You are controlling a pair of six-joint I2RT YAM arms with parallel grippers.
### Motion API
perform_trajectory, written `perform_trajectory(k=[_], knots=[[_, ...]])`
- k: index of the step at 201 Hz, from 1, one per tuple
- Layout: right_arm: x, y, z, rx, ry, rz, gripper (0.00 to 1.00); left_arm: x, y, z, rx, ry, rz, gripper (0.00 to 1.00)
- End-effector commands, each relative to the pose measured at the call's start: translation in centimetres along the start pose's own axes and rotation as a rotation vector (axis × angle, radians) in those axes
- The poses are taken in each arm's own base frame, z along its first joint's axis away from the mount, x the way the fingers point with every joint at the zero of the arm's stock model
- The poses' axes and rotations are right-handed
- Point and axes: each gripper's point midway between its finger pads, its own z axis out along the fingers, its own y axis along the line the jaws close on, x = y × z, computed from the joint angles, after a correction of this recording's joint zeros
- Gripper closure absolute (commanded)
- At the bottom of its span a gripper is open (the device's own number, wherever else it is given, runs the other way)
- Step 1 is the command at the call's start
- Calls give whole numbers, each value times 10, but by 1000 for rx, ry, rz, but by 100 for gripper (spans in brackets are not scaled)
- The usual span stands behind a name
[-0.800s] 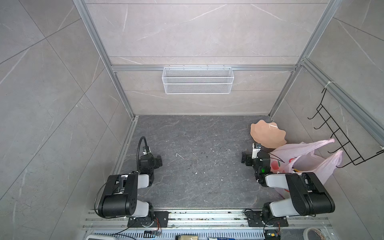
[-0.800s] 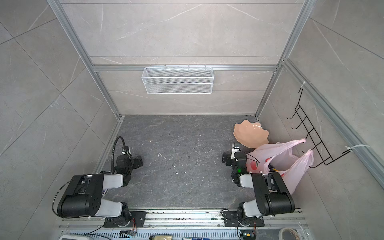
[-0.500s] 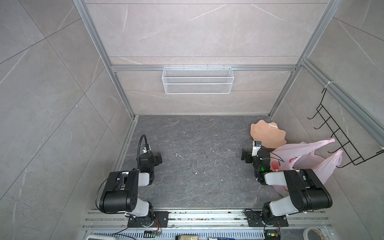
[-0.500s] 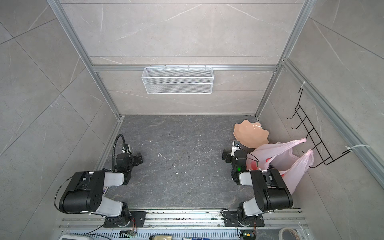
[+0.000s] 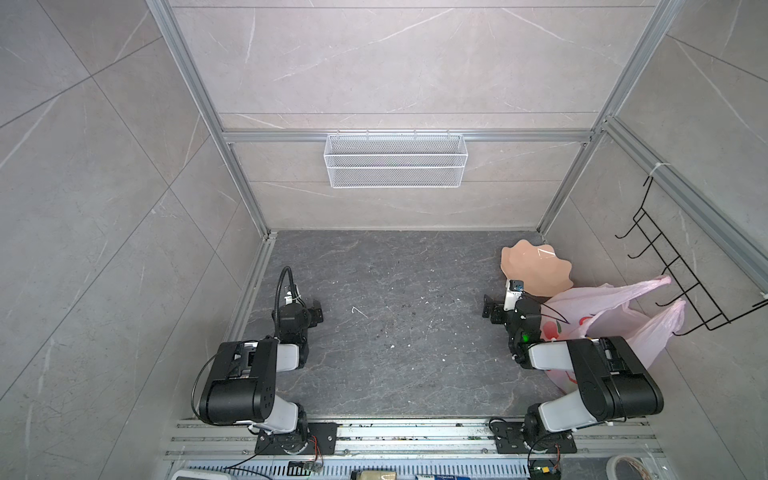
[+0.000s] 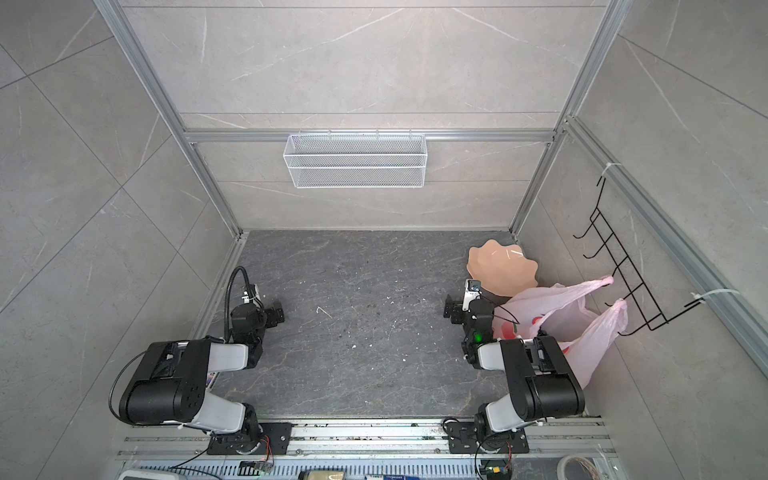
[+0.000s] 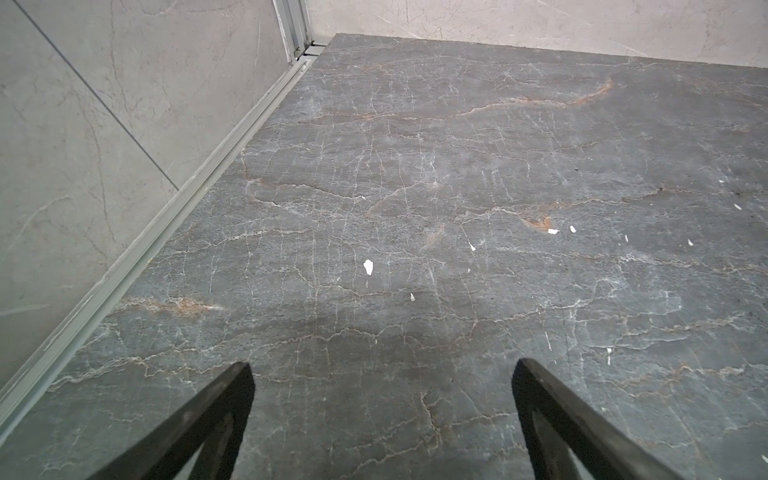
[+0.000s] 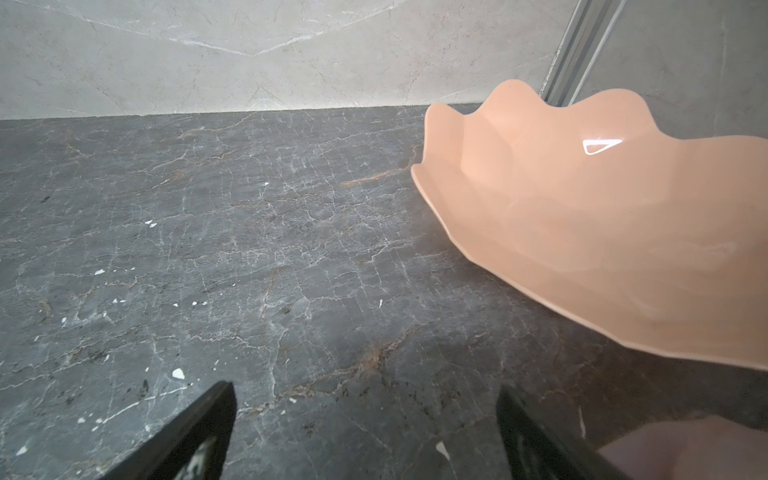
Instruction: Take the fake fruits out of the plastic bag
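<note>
While spread wide, right end effector (image 5: 493, 309) just beside plastic bag (image 5: 598, 303).

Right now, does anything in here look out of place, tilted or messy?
Small white flecks litter the dark floor, like chipping or crumbs. The peach plate in the back right corner seems to sit tilted rather than flat. The pink bag hangs by its handles from the wall hooks, sagging behind the right arm.
</note>
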Motion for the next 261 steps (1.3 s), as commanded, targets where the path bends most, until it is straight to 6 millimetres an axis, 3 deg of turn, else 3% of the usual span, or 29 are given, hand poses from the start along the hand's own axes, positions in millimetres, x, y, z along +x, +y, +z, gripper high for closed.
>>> perform_trajectory(k=[1, 194, 215, 261], knots=[[-15, 1, 3, -7, -47, -14, 0, -24, -1, 2, -5, -76, 8, 0], [-15, 3, 2, -20, -51, -19, 0, -24, -1, 2, -8, -79, 10, 0], [-24, 17, -7, -88, -72, -61, 0, -30, -5, -4, 11, -82, 26, 0], [-58, 39, -42, -88, -170, -160, 0, -79, -19, -41, -26, -147, 75, 0]])
